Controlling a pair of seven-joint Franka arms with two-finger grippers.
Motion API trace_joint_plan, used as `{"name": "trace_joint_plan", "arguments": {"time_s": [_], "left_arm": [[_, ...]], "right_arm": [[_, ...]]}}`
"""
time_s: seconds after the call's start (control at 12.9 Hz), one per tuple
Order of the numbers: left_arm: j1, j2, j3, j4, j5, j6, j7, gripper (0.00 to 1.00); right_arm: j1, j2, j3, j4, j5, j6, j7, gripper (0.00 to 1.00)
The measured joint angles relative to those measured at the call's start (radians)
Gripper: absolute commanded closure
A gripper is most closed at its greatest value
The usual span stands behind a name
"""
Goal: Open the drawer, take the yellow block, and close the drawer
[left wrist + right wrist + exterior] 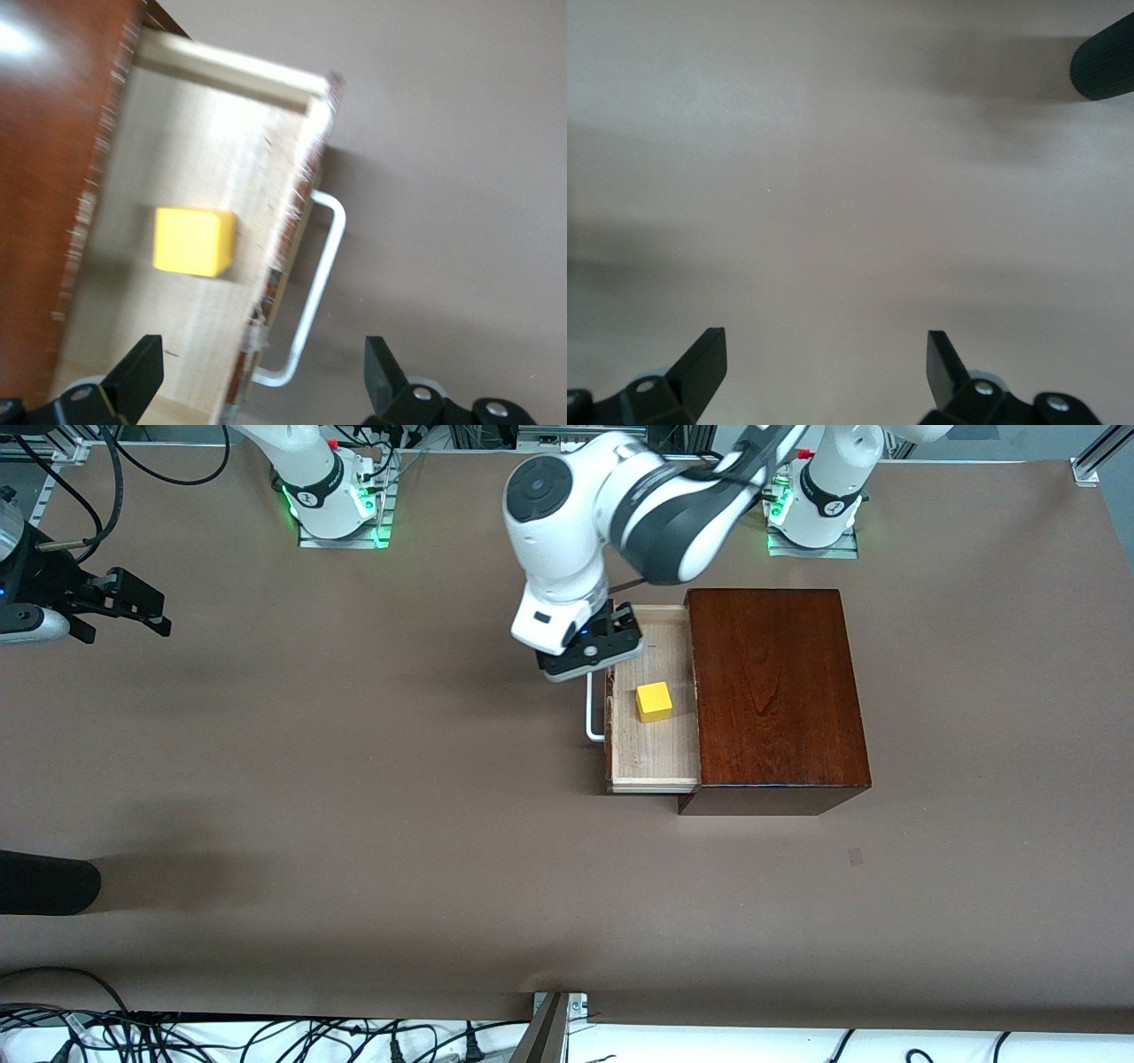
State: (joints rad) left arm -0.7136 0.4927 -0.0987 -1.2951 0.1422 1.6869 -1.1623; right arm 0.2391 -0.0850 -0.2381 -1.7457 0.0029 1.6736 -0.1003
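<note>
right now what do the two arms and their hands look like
Both arms are glossy white with rounded joints and dark grey bands between segments. Each base shows a black ring with a green glow and a red button. The left hand is a white block ending in a black bar with short black fingers. The right hand is black too, with black cables looping near it.
</note>
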Motion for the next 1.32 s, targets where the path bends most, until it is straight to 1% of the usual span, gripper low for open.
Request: {"name": "trace_joint_plan", "arguments": {"time_s": [0.16, 0.31, 0.54, 0.7, 0.85, 0.93, 1.32], "left_arm": [[0.077, -0.072, -0.001, -0.010, -0.040, -0.028, 0.033, 0.00], [0.151, -0.149, -0.003, -0.031, -0.054, -0.084, 0.139, 0.00], [0.249, -0.255, -0.004, -0.044, -0.084, -0.187, 0.303, 0.00], [0.321, -0.321, 0.000, -0.049, -0.086, -0.248, 0.422, 0.00], [0.381, -0.379, 0.016, -0.066, -0.087, -0.281, 0.543, 0.00], [0.400, -0.402, 0.035, -0.081, -0.088, -0.285, 0.603, 0.00], [0.445, -0.486, 0.190, -0.176, -0.118, -0.282, 0.876, 0.00]], "right_arm": [[0.000, 0.000, 0.000, 0.000, -0.009, 0.008, 0.000, 0.00], [0.001, 0.000, 0.006, 0.000, -0.010, 0.010, -0.004, 0.00], [0.003, 0.000, 0.039, 0.001, -0.012, 0.010, -0.005, 0.00], [0.003, 0.000, 0.039, 0.001, -0.014, 0.011, -0.005, 0.00], [0.003, 0.000, 0.038, 0.002, -0.015, 0.011, -0.005, 0.00], [0.003, 0.000, 0.039, 0.002, -0.015, 0.011, -0.005, 0.00], [0.004, -0.001, 0.040, 0.012, -0.015, 0.011, -0.005, 0.00]]}}
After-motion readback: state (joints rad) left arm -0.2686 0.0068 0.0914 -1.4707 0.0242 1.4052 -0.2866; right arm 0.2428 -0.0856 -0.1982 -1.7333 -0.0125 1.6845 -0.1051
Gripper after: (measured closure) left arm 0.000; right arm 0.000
